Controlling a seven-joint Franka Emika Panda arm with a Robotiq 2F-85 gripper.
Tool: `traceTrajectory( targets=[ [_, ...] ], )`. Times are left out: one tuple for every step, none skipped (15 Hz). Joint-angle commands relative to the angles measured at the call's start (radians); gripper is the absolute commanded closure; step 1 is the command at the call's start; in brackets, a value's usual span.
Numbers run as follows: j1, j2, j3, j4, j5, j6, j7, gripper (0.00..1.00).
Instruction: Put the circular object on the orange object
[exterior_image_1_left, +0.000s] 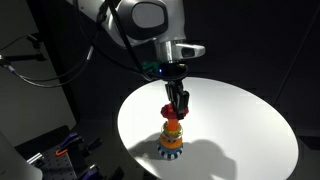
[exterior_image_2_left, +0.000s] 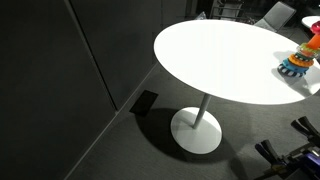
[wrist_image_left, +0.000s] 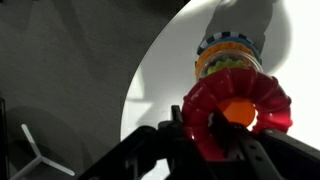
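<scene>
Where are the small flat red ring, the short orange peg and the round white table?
small flat red ring (wrist_image_left: 205, 105): wrist view, on its left rim.
short orange peg (wrist_image_left: 238, 112): wrist view, on its rounded top, seen through the ring's hole.
round white table (exterior_image_1_left: 245, 125): in an exterior view, on bare tabletop.

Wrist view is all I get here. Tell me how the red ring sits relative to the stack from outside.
Observer: In an exterior view the red ring hangs in the pincer, right at the top of the ring stack. Whether it touches the orange peg is too small to tell.
Operator: Give me the stack's place on the table.
Observer: In both exterior views it stands close to the rim of the round white table, not at the middle.
Operator: Now describe the table's support.
Observer: A single central column rises from a round white foot on dark floor.
</scene>
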Motion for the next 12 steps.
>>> traceTrajectory(
  targets=[
    [-0.014, 0.012, -0.008, -0.005, 0.030, 0.017, -0.004, 0.90],
    [-0.016, 0.012, -0.011, -0.008, 0.040, 0.017, -0.007, 0.90],
    [-0.019, 0.011, -0.014, -0.009, 0.056, 0.016, -0.012, 0.90],
    [-0.021, 0.011, -0.017, -0.010, 0.069, 0.015, -0.014, 0.90],
    [-0.024, 0.011, -0.020, -0.010, 0.090, 0.013, -0.020, 0.90],
    [-0.026, 0.011, -0.023, -0.011, 0.108, 0.014, -0.024, 0.90],
    [-0.027, 0.011, -0.026, -0.012, 0.128, 0.011, -0.029, 0.90],
    [-0.029, 0.011, -0.027, -0.013, 0.140, 0.011, -0.031, 0.89],
    [-0.030, 0.012, -0.028, -0.014, 0.155, 0.009, -0.036, 0.52],
    [-0.032, 0.012, -0.029, -0.014, 0.164, 0.010, -0.038, 0.41],
    [-0.032, 0.012, -0.030, -0.015, 0.176, 0.008, -0.042, 0.34],
    [-0.033, 0.012, -0.030, -0.017, 0.185, 0.008, -0.045, 0.27]
  ],
)
